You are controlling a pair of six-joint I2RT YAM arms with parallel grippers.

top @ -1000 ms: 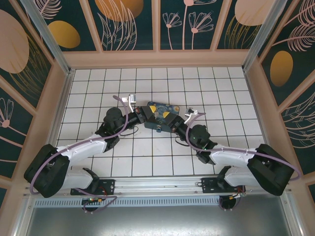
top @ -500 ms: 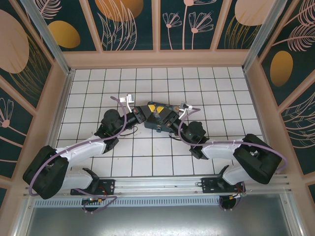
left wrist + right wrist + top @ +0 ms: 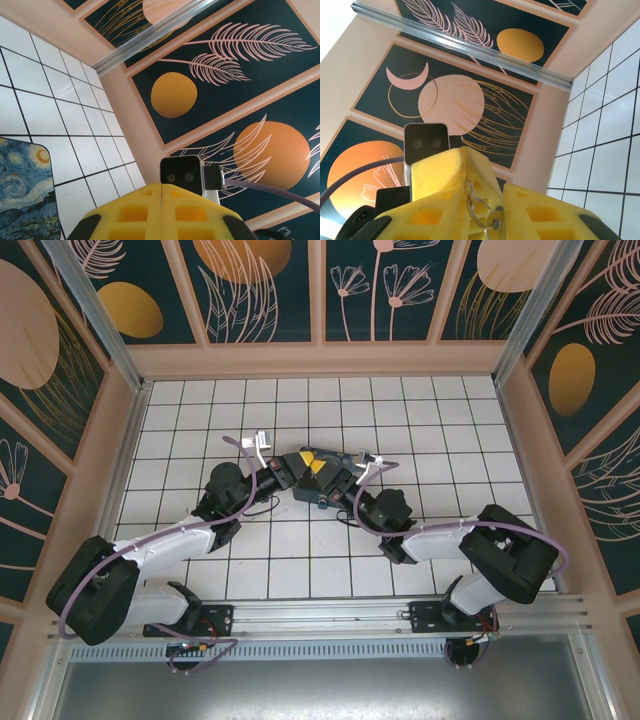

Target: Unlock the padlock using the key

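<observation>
Where the two arms meet over the middle of the white tiled table [image 3: 300, 410], the left gripper [image 3: 292, 474] comes in from the left above a box [image 3: 318, 496] printed with a swirling night-sky painting. Seen from the left wrist, its yellow fingers [image 3: 130, 212] are pressed flat together. The seam between them is closed with nothing showing in it, and they point up toward the patterned wall. The printed box lies on the tiles down to their left, and just past the fingertips faces the other arm's wrist camera [image 3: 181, 176].

Farther right, the right gripper [image 3: 340, 476] reaches in over the same box, close beside the left one. From the right wrist, its yellow fingers [image 3: 445, 200] are closing on the key [image 3: 492, 223]: a thin wire ring stands in the narrow gap between them, with a small grey metal piece hooked at its lower end.

Where the padlock lies I cannot tell. From above, the grippers crowd over the box and nothing that small can be picked out.
</observation>
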